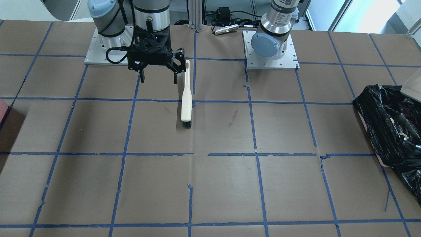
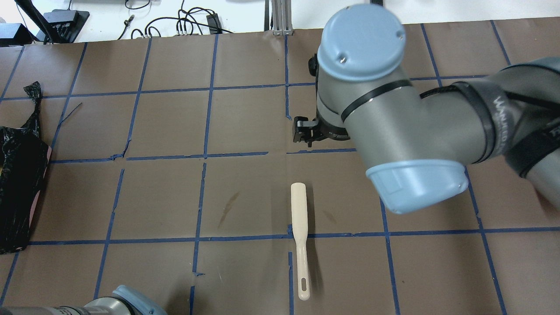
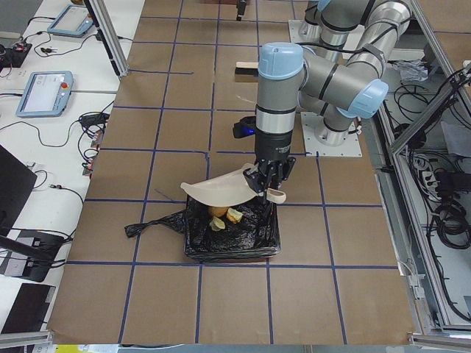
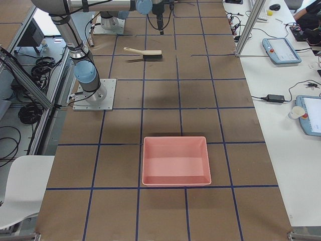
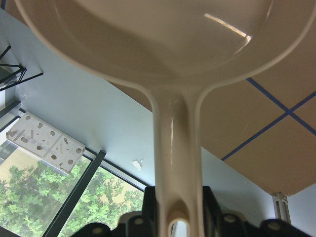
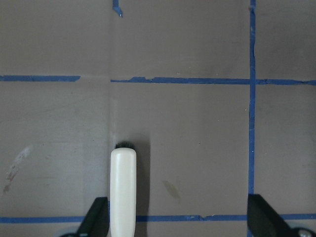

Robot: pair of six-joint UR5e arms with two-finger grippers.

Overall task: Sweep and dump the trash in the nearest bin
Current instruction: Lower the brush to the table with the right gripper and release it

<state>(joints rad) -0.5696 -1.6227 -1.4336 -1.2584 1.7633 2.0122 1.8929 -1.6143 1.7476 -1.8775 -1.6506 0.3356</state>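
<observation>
Trash [image 3: 218, 212] lies inside the bin [image 3: 197, 246], on the black liner directly beneath the left end effector [image 3: 269, 190] and just under the lip of the dustpan [image 3: 221, 193] it carries. That end effector is clamped on the dustpan's handle, with the pan held out level-to-tilted above the bin's opening. Judging from this, the dump is the step in hand and looks all but finished: three pale and golden pieces show in the bag, and none can be made out on the counter [image 1: 223, 184]. The next move probably calls for raising the pan straight up, clear of the crinkled liner so the lip does not snag it, then carrying it away from the bin to set it down. The right end effector [image 1: 159, 79] hangs well apart from the bin with its fingers spread and nothing between them; the brush [image 1: 186, 102] lies flat on the counter well below its fingertips, bristles pointing away from the robot
</observation>
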